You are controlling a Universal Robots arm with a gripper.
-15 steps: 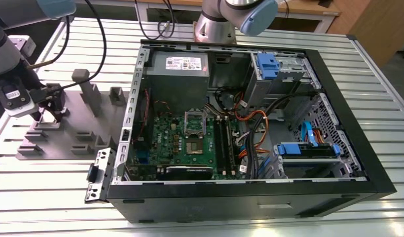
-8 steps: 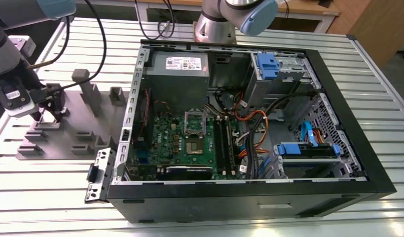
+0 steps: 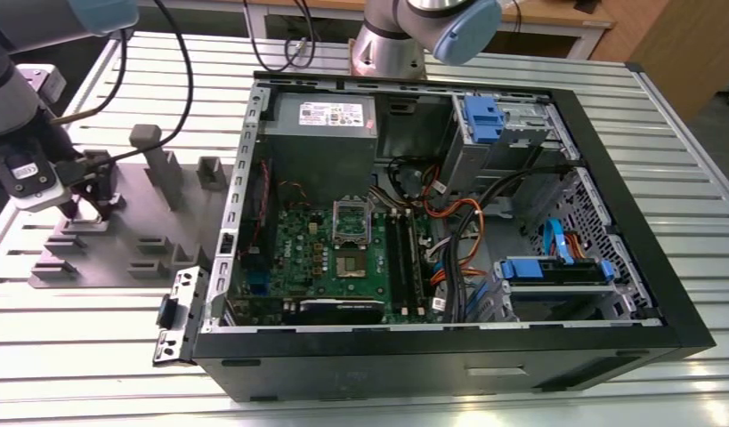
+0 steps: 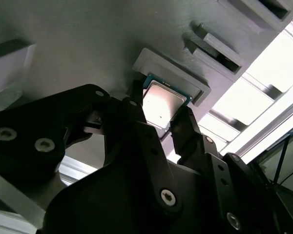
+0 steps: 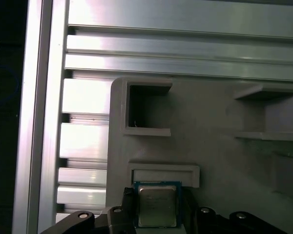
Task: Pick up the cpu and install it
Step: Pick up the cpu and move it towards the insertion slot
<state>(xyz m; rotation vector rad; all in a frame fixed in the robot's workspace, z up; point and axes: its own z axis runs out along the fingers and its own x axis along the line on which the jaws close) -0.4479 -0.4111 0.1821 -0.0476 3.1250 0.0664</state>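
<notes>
– 1 point first, inspector: where does my gripper stand?

– Your gripper (image 3: pixel 89 209) is low over the grey holder plate (image 3: pixel 103 267), at the exterior view's left. That plate lies on the slatted metal table (image 3: pixel 91 356), just beside the open computer case (image 3: pixel 684 331).

– And the cpu?

– Your cpu (image 4: pixel 162 103) appears in both wrist views. It lies flat on the holder plate, silvery top up with a green rim, and 1 edge is set against a raised grey bracket (image 4: pixel 185 80).

– Is it gripped?

– Your gripper is down around the chip. It is clamped on the cpu, not standing loose; enter that as gripped.

– What of the install?

– Not done. The green motherboard (image 3: pixel 328 262) lies inside the case, with the silver socket frame (image 3: pixel 350 221) near its middle, well apart from your gripper. The cpu is at the holder plate, outside the case.

– Anything else for the record?

– 2 blue drive carriers sit in the case: 1 at the far corner (image 3: pixel 483 114) and 1 nearer the front (image 3: pixel 554 269). A grey power supply box (image 3: pixel 322 116) sits beyond the motherboard, and orange and black cables (image 3: pixel 453 227) run beside it.
</notes>
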